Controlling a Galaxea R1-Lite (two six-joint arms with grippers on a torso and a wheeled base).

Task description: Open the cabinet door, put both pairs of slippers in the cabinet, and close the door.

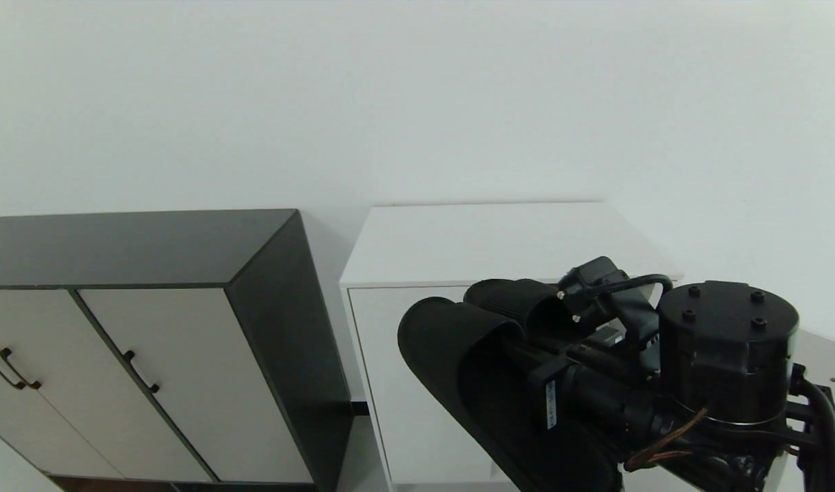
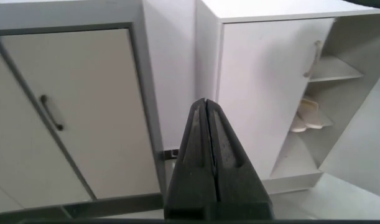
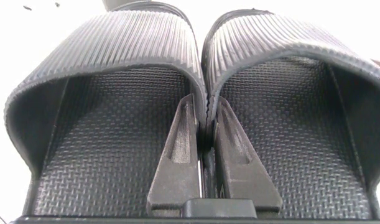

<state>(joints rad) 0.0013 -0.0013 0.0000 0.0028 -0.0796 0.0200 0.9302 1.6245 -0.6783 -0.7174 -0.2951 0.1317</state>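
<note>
**Two black slippers held before the white cabinet**

Head view: the pair of black slippers [image 1: 472, 355] hangs at the end of the right arm, raised in front of the white cabinet [image 1: 486, 239], whose visible front panel is shut. A black-framed cabinet [image 1: 137, 253] with pale doors and dark handles stands just beside it, against the white wall [image 1: 417, 89].

Left wrist view: the left gripper [image 2: 206, 106] has its fingers pressed together with nothing between them. Beyond it the white cabinet [image 2: 264, 81] reveals what the head view hides: next to a shut door with a bar handle [image 2: 313, 59], a shelved compartment stands open, and a pair of pale slippers [image 2: 311, 115] lies on one shelf. The black-framed cabinet [image 2: 65, 106] is alongside.

Right wrist view: the right gripper [image 3: 203, 109] pinches the adjoining ribbed straps of the black slippers [image 3: 115, 74], one finger inside each slipper.
</note>
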